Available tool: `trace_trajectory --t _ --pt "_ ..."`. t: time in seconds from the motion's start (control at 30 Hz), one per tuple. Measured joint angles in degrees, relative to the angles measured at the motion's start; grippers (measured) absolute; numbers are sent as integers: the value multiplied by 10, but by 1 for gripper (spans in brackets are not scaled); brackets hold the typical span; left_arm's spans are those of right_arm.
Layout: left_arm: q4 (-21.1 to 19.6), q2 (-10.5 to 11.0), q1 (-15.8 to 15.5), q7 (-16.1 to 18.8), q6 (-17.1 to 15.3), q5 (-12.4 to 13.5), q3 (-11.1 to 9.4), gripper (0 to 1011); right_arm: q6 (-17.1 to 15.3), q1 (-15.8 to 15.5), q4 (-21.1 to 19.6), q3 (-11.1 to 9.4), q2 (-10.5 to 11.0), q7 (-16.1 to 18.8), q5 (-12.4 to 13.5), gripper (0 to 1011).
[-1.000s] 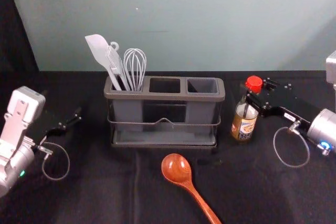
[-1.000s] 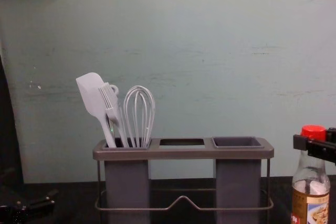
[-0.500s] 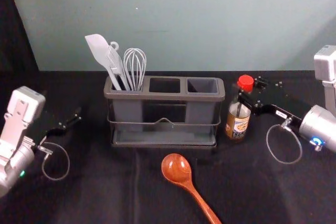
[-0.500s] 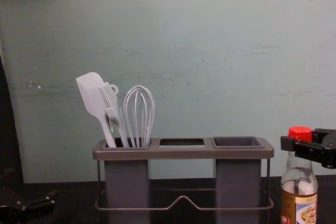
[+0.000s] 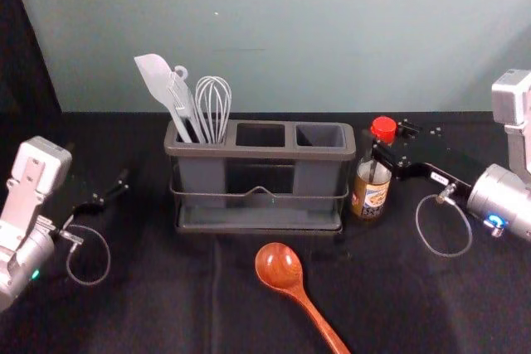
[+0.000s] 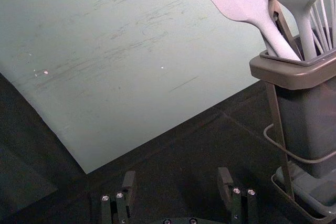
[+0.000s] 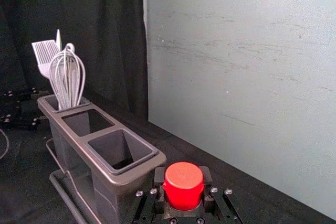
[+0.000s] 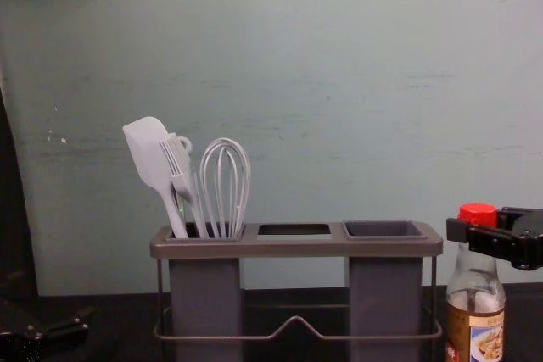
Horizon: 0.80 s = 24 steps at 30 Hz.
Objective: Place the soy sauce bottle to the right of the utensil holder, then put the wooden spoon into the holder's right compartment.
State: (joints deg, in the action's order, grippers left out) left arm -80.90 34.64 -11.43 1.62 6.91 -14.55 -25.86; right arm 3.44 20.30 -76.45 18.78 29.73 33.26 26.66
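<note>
The holder's (image 5: pixel 265 153) left compartment (image 5: pixel 202 178) contains spatula (image 5: pixel 154 76), brush (image 5: pixel 181 95) and whisk (image 5: pixel 213 99). Right of the holder, the right gripper (image 5: pixel 387 142) clamps the part-full bottle (image 5: pixel 370 196); left of it, the left gripper (image 5: pixel 124 181) gapes, empty.

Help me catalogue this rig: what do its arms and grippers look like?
The left arm and right arm have pale, silvery housings and looped grey cables; the left has a green light, the right a blue light. The left gripper and right gripper are black, with silvery screws.
</note>
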Motion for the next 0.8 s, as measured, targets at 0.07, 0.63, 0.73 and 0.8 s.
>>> trace_trajectory --t 0.07,0.63,0.73,0.8 --pt "0 0 0 0 0 0 0 1011 -1 1 0 0 0 -2 0 386" --pt "0 0 0 0 0 0 0 1011 -15 3 0 -1 -2 -13 2 386" --pt "0 0 0 0 0 0 0 1011 -19 3 1 -1 -2 -17 2 386" --pt "0 0 0 0 0 0 0 1011 -19 3 1 -1 -2 -17 2 386"
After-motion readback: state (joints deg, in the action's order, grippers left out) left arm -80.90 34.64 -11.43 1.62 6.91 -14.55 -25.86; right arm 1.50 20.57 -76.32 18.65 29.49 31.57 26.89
